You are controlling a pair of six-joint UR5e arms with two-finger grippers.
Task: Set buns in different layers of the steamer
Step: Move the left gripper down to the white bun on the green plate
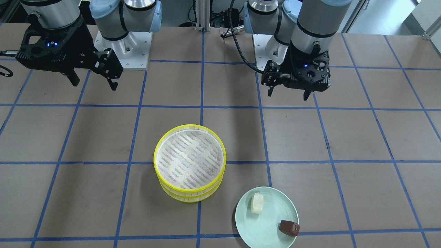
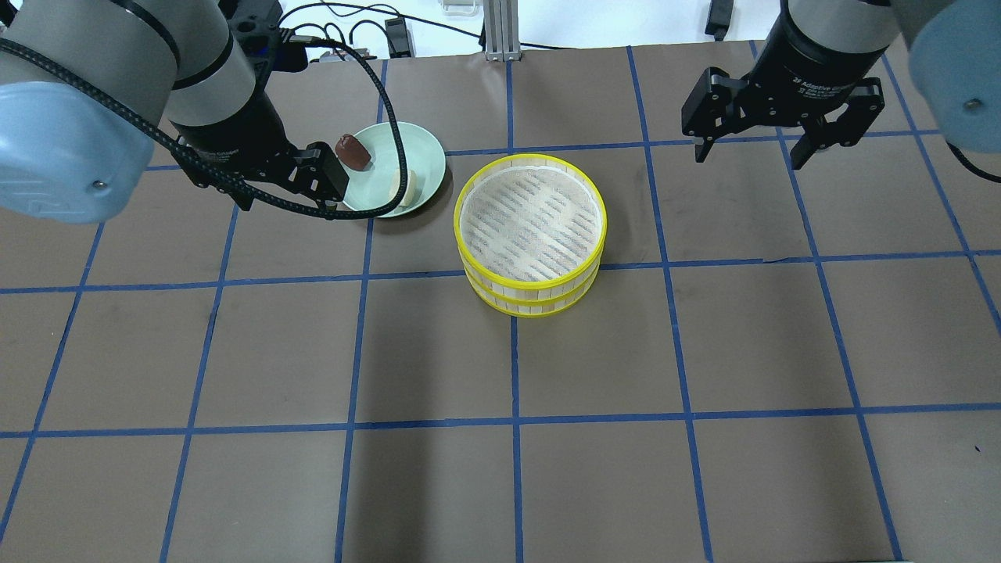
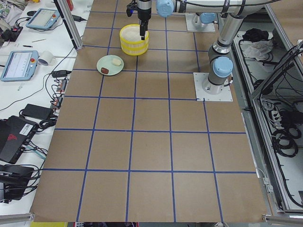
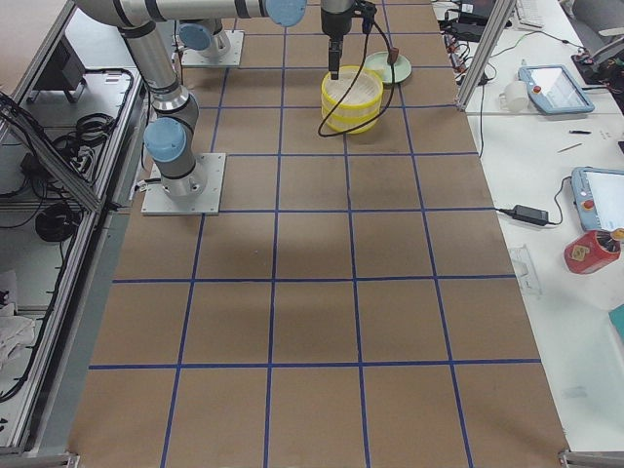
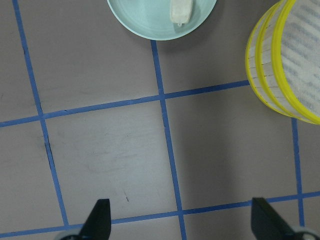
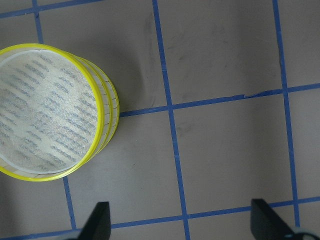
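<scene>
- The cream-white bun [image 1: 257, 203] and the reddish-brown bun [image 1: 289, 227] are seen lying apart on the mint-green plate [image 1: 268, 220], the brown one close to the plate's edge.
- Both buns are judged to be light toys that could easily be nudged or squeezed out of a grip. Whether they are soft or hard cannot be told.
- The oblong cream bun would best be taken across its short width and the rounded brown one across its middle, with a gentle close.
- The steamer [image 1: 188, 193] stands just beside the plate as two stacked trays. The top mesh is bare and the lower tray is covered.
- The trays are judged light and thin-walled. The top one would best be pinched at its yellow rim, one finger inside and one outside.
- The left gripper [image 1: 288, 94] is held above the table [image 1: 103, 137], well apart from the plate, its jaws spread wide and empty.
- The right gripper [image 1: 94, 84] hangs on the steamer's other side, likewise spread wide and empty.
</scene>
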